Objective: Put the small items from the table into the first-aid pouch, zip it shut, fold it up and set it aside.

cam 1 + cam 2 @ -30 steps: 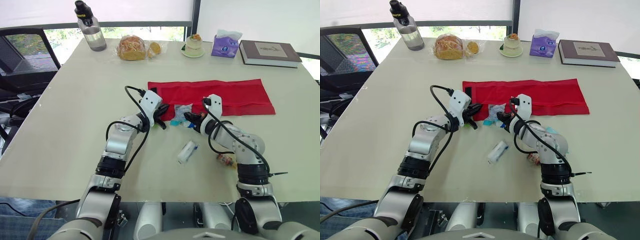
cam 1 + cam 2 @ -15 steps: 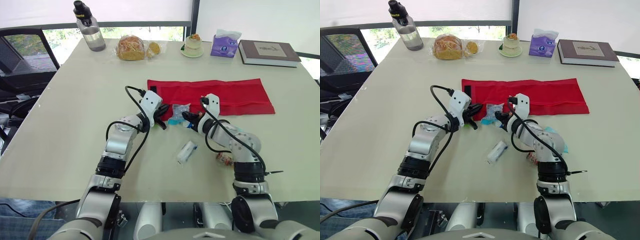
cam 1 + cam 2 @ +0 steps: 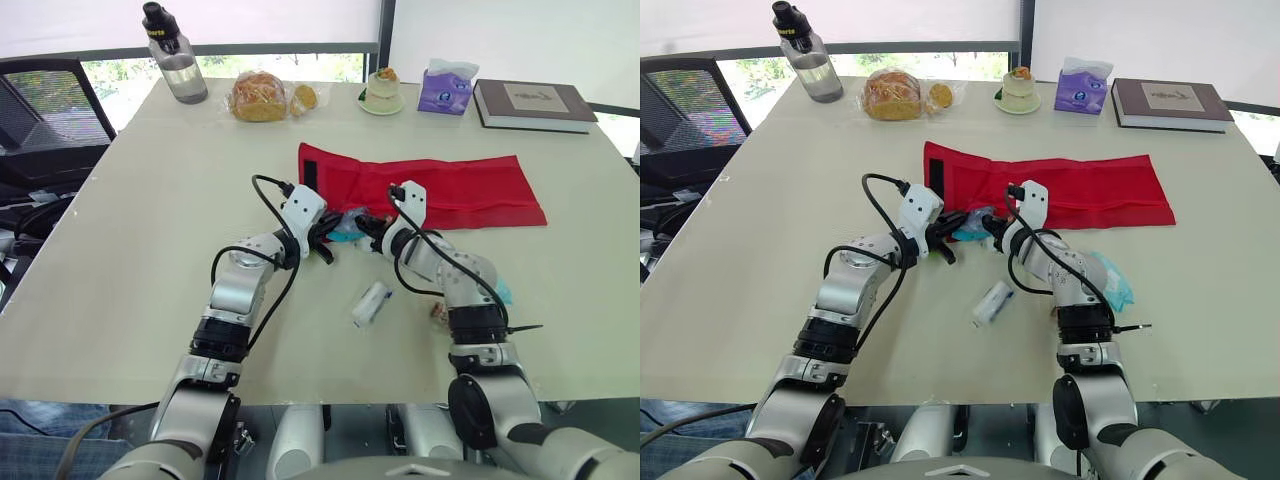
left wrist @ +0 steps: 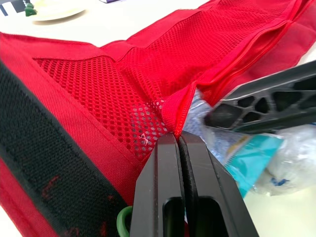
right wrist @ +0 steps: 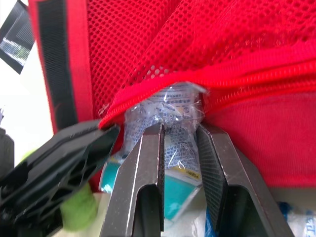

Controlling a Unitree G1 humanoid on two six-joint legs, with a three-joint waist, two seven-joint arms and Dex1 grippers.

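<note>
The left gripper (image 4: 178, 140) pinches its black fingers flat on the stitched lip of the red mesh first-aid pouch (image 4: 123, 94). The right gripper (image 5: 180, 143) clamps a crinkly clear plastic packet (image 5: 170, 106) at that raised opening. A white cylindrical roll (image 3: 371, 303) lies nearby on the smooth beige table (image 3: 150, 200).

Both arms bend at the elbow and reach in toward each other; the left gripper (image 3: 327, 236) has its two black fingers (image 4: 160, 168) pressed tight on the edge of the red mesh pouch (image 3: 450, 190); the right gripper (image 3: 369, 227), just beside it, pinches a small clear plastic packet (image 5: 173, 106).
</note>
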